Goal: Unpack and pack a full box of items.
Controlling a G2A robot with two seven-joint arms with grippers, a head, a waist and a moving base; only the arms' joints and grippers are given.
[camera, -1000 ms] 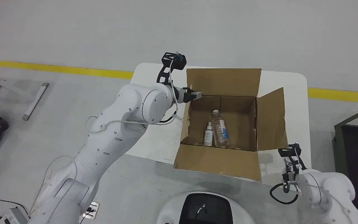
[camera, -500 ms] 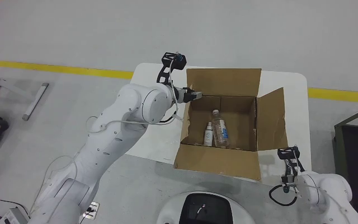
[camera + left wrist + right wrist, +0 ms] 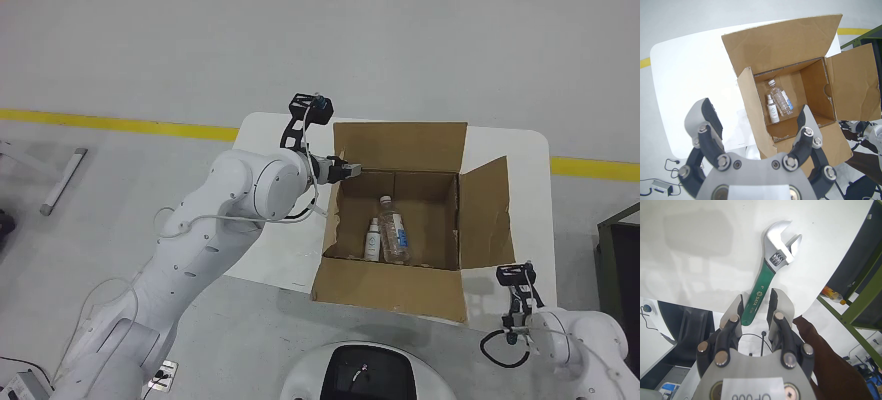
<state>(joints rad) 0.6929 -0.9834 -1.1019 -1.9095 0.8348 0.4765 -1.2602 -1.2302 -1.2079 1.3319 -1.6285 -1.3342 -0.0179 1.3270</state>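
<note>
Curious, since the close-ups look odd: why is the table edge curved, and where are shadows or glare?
Left wrist view: the wide lens bows the table edge; the box walls shade the two bottles. Right wrist view: bright glare on the wrench head. Top view: even light, the yellow floor line runs straight.

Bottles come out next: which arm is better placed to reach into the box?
Left: left gripper hangs above the box's edge, jaws open, bottles below; right gripper straddles the wrench outside it.
</note>
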